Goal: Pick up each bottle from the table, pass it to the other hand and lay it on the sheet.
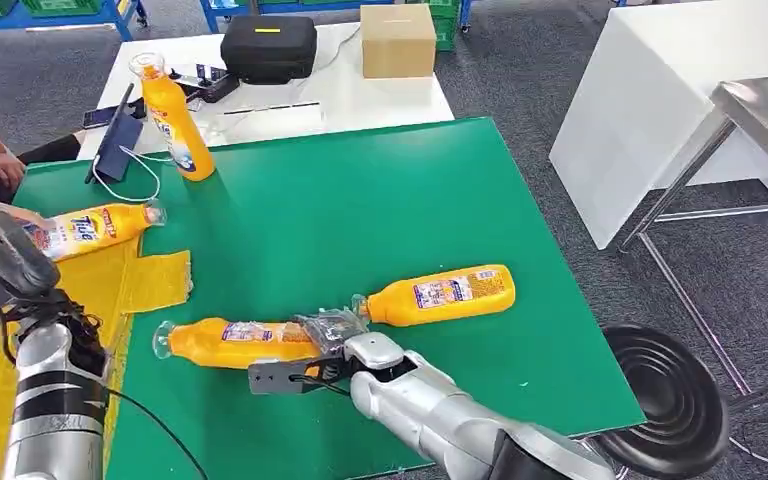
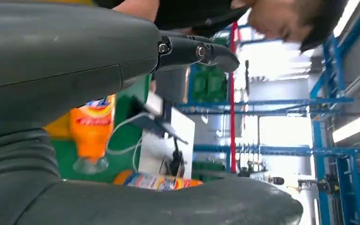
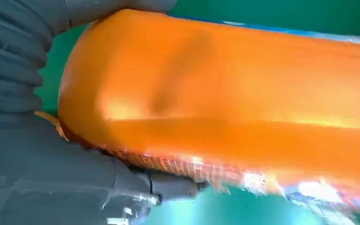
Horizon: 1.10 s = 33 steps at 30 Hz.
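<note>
Right hand (image 1: 328, 352) grips smooth orange bottle (image 1: 235, 342)

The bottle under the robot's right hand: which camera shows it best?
The head view: the bottle lies whole on the green table, cap to base, with the right hand around its base end. The right wrist view gives a blurred close-up of its orange side. I cannot pick it out in the left wrist view.
</note>
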{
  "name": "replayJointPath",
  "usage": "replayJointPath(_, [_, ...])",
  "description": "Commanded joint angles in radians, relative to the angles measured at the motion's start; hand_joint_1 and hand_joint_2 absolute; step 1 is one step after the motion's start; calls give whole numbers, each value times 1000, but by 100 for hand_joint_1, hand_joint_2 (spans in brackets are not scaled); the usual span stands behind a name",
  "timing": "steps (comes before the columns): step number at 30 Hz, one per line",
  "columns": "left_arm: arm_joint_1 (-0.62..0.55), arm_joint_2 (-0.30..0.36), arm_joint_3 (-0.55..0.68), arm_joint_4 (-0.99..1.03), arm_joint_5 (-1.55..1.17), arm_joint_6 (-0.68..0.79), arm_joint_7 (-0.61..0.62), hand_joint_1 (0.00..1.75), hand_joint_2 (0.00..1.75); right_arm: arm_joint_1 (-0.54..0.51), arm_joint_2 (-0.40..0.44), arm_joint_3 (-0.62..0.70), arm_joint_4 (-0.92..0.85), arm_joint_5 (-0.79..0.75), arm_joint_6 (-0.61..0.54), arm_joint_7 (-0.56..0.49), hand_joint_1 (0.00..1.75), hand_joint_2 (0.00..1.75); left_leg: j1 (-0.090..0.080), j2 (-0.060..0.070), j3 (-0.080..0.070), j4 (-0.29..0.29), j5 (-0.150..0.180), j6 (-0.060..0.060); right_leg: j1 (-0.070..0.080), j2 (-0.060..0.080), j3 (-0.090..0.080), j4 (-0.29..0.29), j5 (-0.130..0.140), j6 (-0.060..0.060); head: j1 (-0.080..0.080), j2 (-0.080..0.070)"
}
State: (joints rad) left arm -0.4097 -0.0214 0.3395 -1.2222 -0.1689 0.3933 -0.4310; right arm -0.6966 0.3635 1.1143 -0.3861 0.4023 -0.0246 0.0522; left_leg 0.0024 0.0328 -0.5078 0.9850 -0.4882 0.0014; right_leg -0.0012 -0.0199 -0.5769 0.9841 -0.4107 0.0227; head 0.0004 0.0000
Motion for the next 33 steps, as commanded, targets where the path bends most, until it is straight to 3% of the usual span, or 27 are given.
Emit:
replayJointPath(1, [18,-5,68,-8,26,-27,1,0,0,11,-14,-102,-63,-94,-39,-22,175,175,1,-1,-3,1,0,0,1,3,-3,0,1,0,0,0])
replayJointPath(17, [-8,5,65,34,24,-51,5,0,0,13,-14,-110,-41,-110,-54,-33,175,175,0,-5,-8,1,0,0,1,-2,-7,0,0,0,0,0])
replayJointPath(21, [-15,30,19,99,182,-335,119,0,0,18,-14,-196,-27,-105,-107,-79,175,175,1,-7,-8,1,1,-1,1,-2,-6,0,0,0,0,0])
replayJointPath(25, [22,51,-15,102,316,-506,164,0,0,32,-25,-293,-71,-105,-153,-134,175,175,1,-7,-7,0,1,0,1,-2,-6,-1,0,0,0,0])
replayJointPath(26, [37,64,-29,100,343,-555,190,0,175,39,-31,-326,-98,-112,-163,-153,175,175,0,-4,-7,0,1,0,0,-1,-7,0,0,0,0,0])
replayJointPath(29, [116,79,-53,47,430,-677,231,0,175,79,-58,-423,-247,-101,-190,-203,175,175,0,-3,-6,-1,0,0,0,1,-6,-1,0,0,0,0])
replayJointPath(33, [184,74,-71,-17,468,-720,253,0,175,126,-85,-472,-410,-67,-172,-188,175,175,0,-2,-7,0,0,0,0,1,-7,0,0,0,0,0])
